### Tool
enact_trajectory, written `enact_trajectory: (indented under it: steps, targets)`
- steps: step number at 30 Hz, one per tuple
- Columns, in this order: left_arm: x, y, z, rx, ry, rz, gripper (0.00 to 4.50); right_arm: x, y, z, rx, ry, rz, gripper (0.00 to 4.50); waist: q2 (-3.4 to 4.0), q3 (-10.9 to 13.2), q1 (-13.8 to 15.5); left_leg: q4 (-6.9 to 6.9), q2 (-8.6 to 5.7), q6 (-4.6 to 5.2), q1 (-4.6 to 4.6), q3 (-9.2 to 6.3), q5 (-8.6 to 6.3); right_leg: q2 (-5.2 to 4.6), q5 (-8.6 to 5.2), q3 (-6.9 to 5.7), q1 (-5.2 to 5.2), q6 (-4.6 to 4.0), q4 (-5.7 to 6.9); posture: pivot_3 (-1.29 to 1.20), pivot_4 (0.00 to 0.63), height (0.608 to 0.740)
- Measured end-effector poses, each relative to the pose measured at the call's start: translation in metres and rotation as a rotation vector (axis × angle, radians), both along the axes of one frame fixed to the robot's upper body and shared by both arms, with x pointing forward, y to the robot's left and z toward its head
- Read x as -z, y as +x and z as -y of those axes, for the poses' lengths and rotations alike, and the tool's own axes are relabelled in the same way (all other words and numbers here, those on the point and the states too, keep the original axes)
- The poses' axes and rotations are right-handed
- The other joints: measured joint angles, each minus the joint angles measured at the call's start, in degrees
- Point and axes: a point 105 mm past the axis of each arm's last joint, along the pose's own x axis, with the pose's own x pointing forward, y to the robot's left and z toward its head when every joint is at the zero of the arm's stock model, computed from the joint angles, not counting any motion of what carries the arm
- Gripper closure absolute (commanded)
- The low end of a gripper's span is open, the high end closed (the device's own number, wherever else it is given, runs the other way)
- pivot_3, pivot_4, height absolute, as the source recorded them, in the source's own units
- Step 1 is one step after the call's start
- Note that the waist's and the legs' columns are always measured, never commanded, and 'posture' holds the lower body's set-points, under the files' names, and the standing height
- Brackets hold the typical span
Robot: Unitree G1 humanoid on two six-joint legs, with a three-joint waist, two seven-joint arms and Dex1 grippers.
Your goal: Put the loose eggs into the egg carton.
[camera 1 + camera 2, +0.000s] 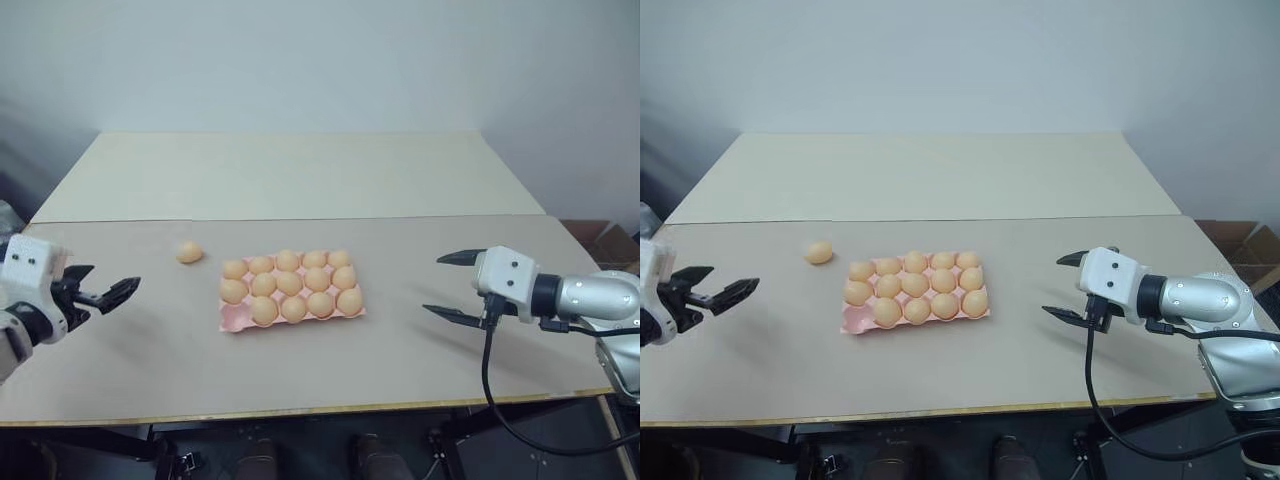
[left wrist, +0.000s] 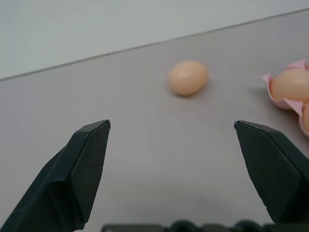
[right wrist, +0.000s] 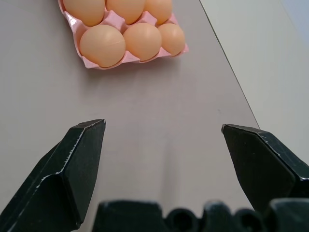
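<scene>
— Eggs: where do they sit, going from the left?

— Start at the left gripper (image 1: 108, 293), well to the left of the carton (image 1: 236, 319). It hangs above the table (image 1: 330, 375) with its fingers (image 2: 87, 164) spread wide and nothing between them. They point toward the carton's side of the table.

— And the loose one?

— One egg (image 1: 189, 252) lies on its side on the table, between the left gripper and the carton, nearer the carton and a little behind its back left corner. It touches neither of them.

— Then the carton itself?

— Pink, flat on the table, near the middle. Fourteen eggs (image 1: 290, 283) fill its cups in three rows. The front left cup (image 1: 237, 317) is bare pink.

— What is right of the carton?

— The right gripper (image 1: 447, 283), well apart from the carton, above the table. Its fingers (image 3: 72, 169) are also wide apart and hold nothing. In its wrist view they aim at the carton's right end, where three eggs sit in the end row.

— Anything behind the carton?

— A paler table top (image 1: 290, 170) runs back to the wall.
</scene>
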Motion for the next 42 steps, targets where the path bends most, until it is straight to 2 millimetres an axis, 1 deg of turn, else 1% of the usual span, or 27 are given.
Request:
enact_trajectory:
  steps: [2,3,5,6,7,9,10,12,15,18,20,23,26,31,34,38,39,42]
  targets:
    - [-0.002,0.023,0.011,0.012,-0.029,0.055,0.01,-0.002,0.000,-0.002,-0.004,0.006,0.011,0.00,0.00,-0.02,0.56,0.05,-0.01,0.01,-0.01,-0.02,0.01,0.01,0.04,-0.02,0.06,0.01,0.02,0.00,0.150,0.740]
    - [0.001,0.035,0.018,0.021,-0.043,0.066,0.01,-0.003,0.000,-0.004,-0.008,0.007,0.018,0.00,-0.01,-0.02,0.69,0.08,-0.01,0.01,0.03,-0.02,0.01,0.01,0.05,-0.02,0.14,0.02,0.02,0.00,0.150,0.740]
    - [0.007,0.052,0.027,0.037,-0.068,0.070,0.01,-0.004,-0.001,-0.006,-0.013,0.005,0.025,0.00,-0.08,-0.06,0.52,0.08,-0.01,0.01,0.06,-0.01,0.01,0.01,0.06,-0.02,0.23,0.04,-0.06,0.00,0.150,0.740]
    - [0.009,0.060,0.031,0.039,-0.072,0.073,0.01,-0.004,-0.002,-0.006,-0.013,0.004,0.027,0.00,-0.10,-0.07,0.45,0.08,-0.02,0.00,0.05,-0.01,0.00,0.01,0.07,-0.02,0.23,0.06,-0.11,0.00,0.150,0.740]
    - [0.010,0.063,0.032,0.039,-0.072,0.073,0.01,-0.004,-0.002,-0.006,-0.013,0.005,0.026,0.00,-0.11,-0.08,0.40,0.07,-0.02,0.01,0.05,-0.01,0.01,0.01,0.07,-0.02,0.23,0.06,-0.13,0.00,0.150,0.740]
    - [0.013,0.072,0.035,0.041,-0.051,0.076,0.01,-0.003,-0.003,-0.004,-0.005,0.005,0.023,0.00,-0.13,-0.09,-0.51,0.00,0.00,-0.07,0.03,-0.01,-0.05,0.02,0.26,0.02,0.20,0.40,-0.19,0.00,0.150,0.740]
    - [0.014,0.085,0.038,0.041,-0.040,0.079,0.01,0.000,-0.005,-0.001,0.013,0.003,0.010,0.00,-0.14,-0.09,-0.16,-0.01,-0.01,-0.06,0.01,-0.04,-0.05,0.06,0.24,-0.04,0.19,0.42,-0.17,0.00,0.150,0.740]
    - [0.018,0.096,0.042,0.047,-0.037,0.080,0.01,0.000,-0.008,0.003,0.034,0.003,0.009,0.00,-0.14,-0.09,0.26,0.01,-0.01,-0.06,0.02,-0.05,-0.05,0.04,0.24,-0.05,0.22,0.42,-0.17,0.00,0.150,0.740]
    - [0.029,0.107,0.044,0.040,-0.037,0.061,0.01,-0.003,-0.011,0.005,0.044,0.003,0.019,0.00,-0.14,-0.09,0.29,0.07,-0.02,-0.06,0.01,-0.02,-0.05,0.01,0.26,-0.03,0.25,0.45,-0.21,0.00,0.150,0.740]
    - [0.034,0.119,0.042,-0.008,-0.047,0.060,0.01,-0.003,-0.014,0.005,0.054,0.003,0.014,0.00,-0.16,-0.10,0.37,0.09,-0.02,-0.06,0.03,-0.03,-0.05,0.02,0.29,-0.04,0.29,0.49,-0.21,0.00,0.150,0.740]
    - [0.037,0.123,0.039,-0.029,-0.055,0.041,0.01,-0.002,-0.015,0.006,0.061,0.003,0.012,0.00,-0.16,-0.10,0.31,0.08,-0.02,-0.06,0.05,-0.03,-0.05,0.02,0.29,-0.04,0.30,0.50,-0.21,0.00,0.150,0.740]
    - [0.042,0.125,0.041,-0.003,-0.064,0.028,0.01,-0.003,-0.015,0.010,0.084,0.005,0.014,0.00,-0.16,-0.10,0.24,0.07,-0.02,-0.07,0.04,-0.03,-0.05,0.02,0.29,-0.04,0.30,0.50,-0.22,0.00,0.150,0.740]
    - [0.051,0.125,0.045,0.021,-0.075,-0.004,0.01,-0.001,-0.016,0.010,0.090,0.005,0.010,0.00,-0.16,-0.10,0.33,0.07,-0.02,-0.07,0.02,-0.03,-0.05,0.01,0.28,-0.05,0.29,0.51,-0.23,0.00,0.150,0.740]
    - [0.063,0.125,0.045,0.022,-0.080,-0.042,0.01,-0.001,-0.017,0.010,0.091,0.004,0.011,0.00,-0.16,-0.10,0.34,0.08,-0.02,-0.07,0.03,-0.03,-0.05,0.01,0.29,-0.05,0.30,0.52,-0.23,0.00,0.150,0.740]
    - [0.069,0.125,0.047,0.034,-0.073,-0.056,0.60,-0.001,-0.017,0.010,0.092,0.004,0.011,0.00,-0.16,-0.10,0.36,0.08,-0.02,-0.07,0.03,-0.03,-0.05,0.01,0.30,-0.04,0.31,0.53,-0.23,0.00,0.150,0.740]
    - [0.077,0.125,0.050,0.032,-0.073,-0.079,1.88,-0.001,-0.017,0.010,0.093,0.004,0.012,0.00,-0.17,-0.10,0.35,0.08,-0.02,-0.06,0.02,-0.03,-0.05,0.01,0.30,-0.04,0.30,0.53,-0.23,0.00,0.150,0.740]
    - [0.077,0.126,0.050,0.026,-0.073,-0.079,2.08,-0.001,-0.017,0.011,0.095,0.003,0.012,0.00,-0.17,-0.10,0.35,0.08,-0.02,-0.07,0.02,-0.03,-0.05,0.01,0.30,-0.05,0.30,0.53,-0.23,0.00,0.150,0.740]
    - [0.077,0.126,0.048,0.013,-0.068,-0.077,2.21,-0.002,-0.017,0.012,0.099,0.000,0.014,0.00,-0.17,-0.10,0.32,0.08,-0.02,-0.07,0.02,-0.03,-0.05,0.01,0.30,-0.04,0.30,0.54,-0.23,0.00,0.150,0.740]
